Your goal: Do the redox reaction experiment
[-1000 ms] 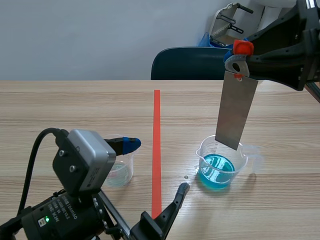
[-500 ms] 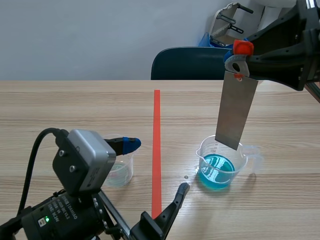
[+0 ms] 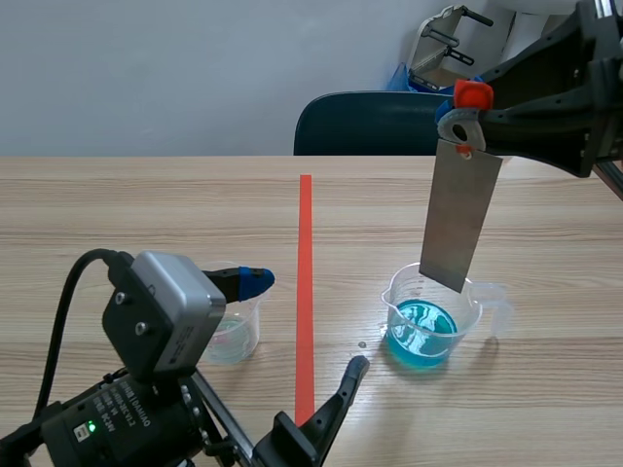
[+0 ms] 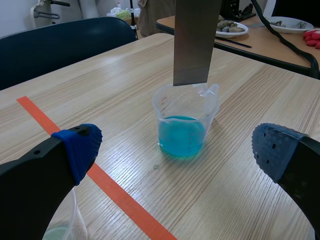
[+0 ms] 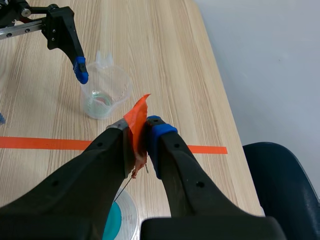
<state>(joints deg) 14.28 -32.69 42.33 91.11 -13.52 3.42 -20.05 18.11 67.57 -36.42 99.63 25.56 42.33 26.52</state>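
1. Metal sheet [image 3: 459, 219] [image 4: 195, 40] is hanging from the right gripper [image 3: 465, 112] [image 5: 140, 132], raised over the table's [image 3: 146, 214] right half. In the scene view it is tilting slightly, with its lower end nearer the middle.
2. Its bottom edge is hovering just above the rim of the beaker [image 3: 433, 316] [image 4: 186, 125] and is not touching the blue liquid [image 3: 421, 336] [image 4: 182, 136] inside.
3. The right gripper's 2 fingers are clamping the sheet's top end, which is wrapped in an orange-red tab [image 3: 474, 93] [image 5: 136, 125]. The tab is sticking up between the pads in the right wrist view.
4. The beaker is standing upright on the table, to the right of the orange-red tape line [image 3: 305, 282] [image 4: 100, 180] [image 5: 40, 143], with its spout pointing toward that line. The blue liquid is filling only its lower part.
5. The left gripper [image 3: 305, 326] [image 4: 176, 150] is sitting low near the table's front edge, its 2 fingers spread wide apart and holding nothing. The beaker is showing ahead of it, between the blue pads [image 4: 80, 150].
6. A small clear cup [image 3: 236, 336] [image 4: 62, 225] [image 5: 105, 90] holding a little pale liquid is standing to the left of the tape line, well apart from the beaker. 1 blue pad of the left gripper is hanging just above its rim.
7. A dark blue chair [image 3: 370, 124] [image 4: 60, 47] [image 5: 285, 175] is standing behind the table's far edge.
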